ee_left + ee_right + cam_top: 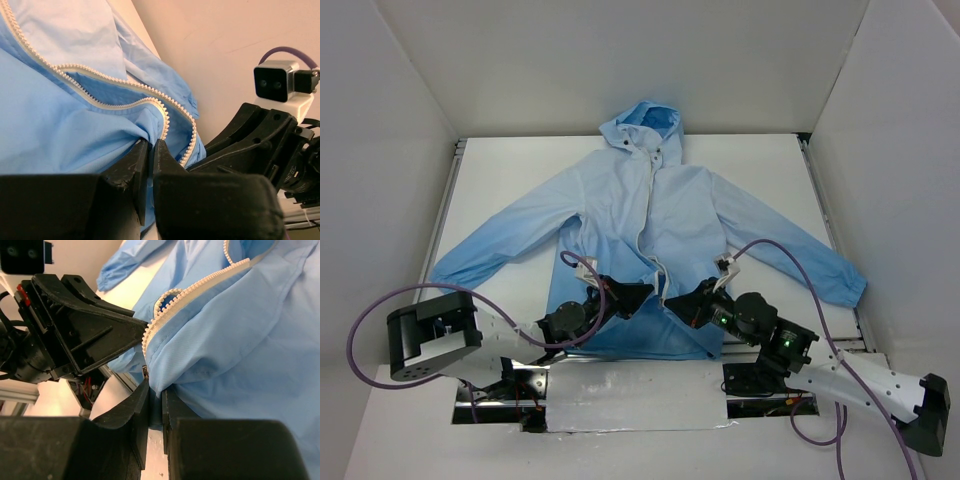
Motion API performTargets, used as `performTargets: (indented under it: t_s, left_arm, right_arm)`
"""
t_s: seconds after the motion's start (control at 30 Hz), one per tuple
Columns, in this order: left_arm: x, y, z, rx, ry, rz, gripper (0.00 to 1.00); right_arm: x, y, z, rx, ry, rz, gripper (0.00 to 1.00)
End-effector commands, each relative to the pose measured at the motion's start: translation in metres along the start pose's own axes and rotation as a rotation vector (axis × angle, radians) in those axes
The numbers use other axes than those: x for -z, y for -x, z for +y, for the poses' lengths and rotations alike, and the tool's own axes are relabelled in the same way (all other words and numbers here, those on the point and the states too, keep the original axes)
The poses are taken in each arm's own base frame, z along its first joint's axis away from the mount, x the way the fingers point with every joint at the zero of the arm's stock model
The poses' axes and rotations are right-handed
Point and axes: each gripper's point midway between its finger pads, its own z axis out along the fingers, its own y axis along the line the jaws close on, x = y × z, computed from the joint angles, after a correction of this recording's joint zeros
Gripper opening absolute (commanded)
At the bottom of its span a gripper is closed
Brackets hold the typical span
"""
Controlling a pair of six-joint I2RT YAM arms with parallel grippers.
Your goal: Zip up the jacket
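The sky-blue hooded jacket (650, 220) lies face up on the table, hood at the far side, its white zipper (645, 225) open down the front. My left gripper (642, 293) is shut on the jacket's left front edge by the zipper bottom; its fingers (142, 160) pinch blue fabric beside the zipper teeth (165, 120). My right gripper (672, 300) is shut on the right front edge; its fingers (142, 402) clamp a fold of the jacket (240, 340) under the zipper teeth (150, 332). The two grippers face each other, almost touching, above the hem.
White walls enclose the table on three sides. A metal rail (440, 215) runs along the left edge and another (830, 215) along the right. Purple cables (770, 250) loop over the jacket's lower sleeves. A silver taped strip (635, 395) lies at the near edge.
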Motion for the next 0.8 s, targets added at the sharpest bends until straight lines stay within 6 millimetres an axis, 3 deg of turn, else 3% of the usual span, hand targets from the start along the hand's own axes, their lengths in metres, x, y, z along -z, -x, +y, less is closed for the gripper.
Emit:
performTargets:
  t_s: [0.0,0.4,0.77]
  left_arm:
    - [0.027,0.101,-0.105,0.244,-0.416,-0.342,0.00]
    - [0.032,0.101,-0.110,0.267,-0.445,-0.323,0.00]
    - [0.038,0.106,-0.115,0.276,-0.468,-0.328,0.00]
  right_arm:
    - [-0.001,0.018,0.012,-0.026,0.054,-0.079,0.00]
    - [-0.005,0.017,0.017,-0.020,0.080,-0.083,0.00]
    - [-0.007,0.016,0.009,-0.032,0.059,-0.091,0.00]
